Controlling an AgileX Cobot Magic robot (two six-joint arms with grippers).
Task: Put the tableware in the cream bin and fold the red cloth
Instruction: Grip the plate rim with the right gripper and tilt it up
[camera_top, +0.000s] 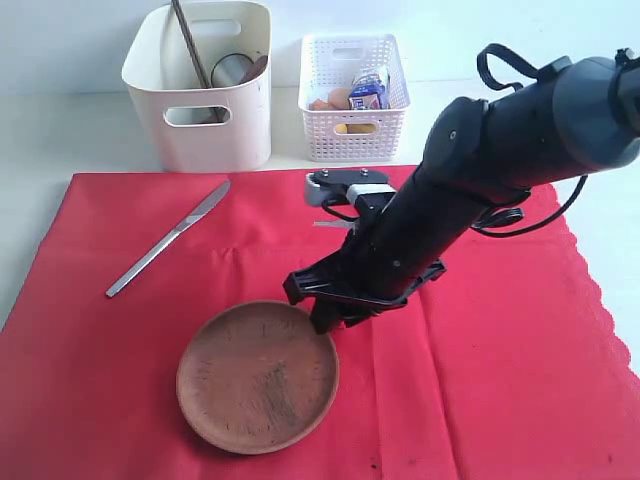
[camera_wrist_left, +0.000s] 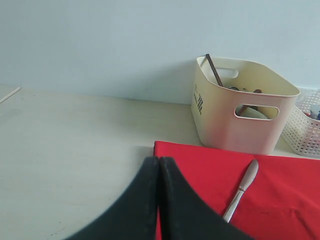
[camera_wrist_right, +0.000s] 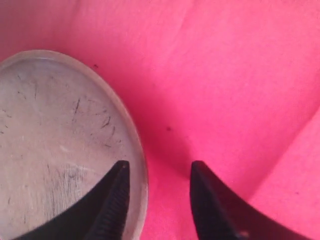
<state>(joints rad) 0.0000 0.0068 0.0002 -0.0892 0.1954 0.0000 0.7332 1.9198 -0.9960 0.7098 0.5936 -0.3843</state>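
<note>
The round brown plate (camera_top: 258, 377) (camera_wrist_right: 55, 145) lies on the red cloth (camera_top: 500, 380) (camera_wrist_right: 225, 75) near the front. My right gripper (camera_top: 325, 320) (camera_wrist_right: 159, 165) is open and straddles the plate's right rim, one finger over the plate and the other over the cloth. A silver table knife (camera_top: 170, 238) (camera_wrist_left: 242, 189) lies on the cloth's left part. The cream bin (camera_top: 215, 140) (camera_wrist_left: 235, 130) stands behind the cloth with dark chopsticks (camera_top: 190, 45) and a steel cup (camera_top: 230, 70) inside. My left gripper (camera_wrist_left: 159, 159) is shut and empty, at the cloth's left edge.
A white lattice basket (camera_top: 350, 130) (camera_wrist_left: 305, 132) with food and a milk carton (camera_top: 370, 88) stands right of the bin. The cloth's scalloped edge (camera_top: 600, 300) runs along the right. Bare table (camera_wrist_left: 75, 150) lies left of the cloth.
</note>
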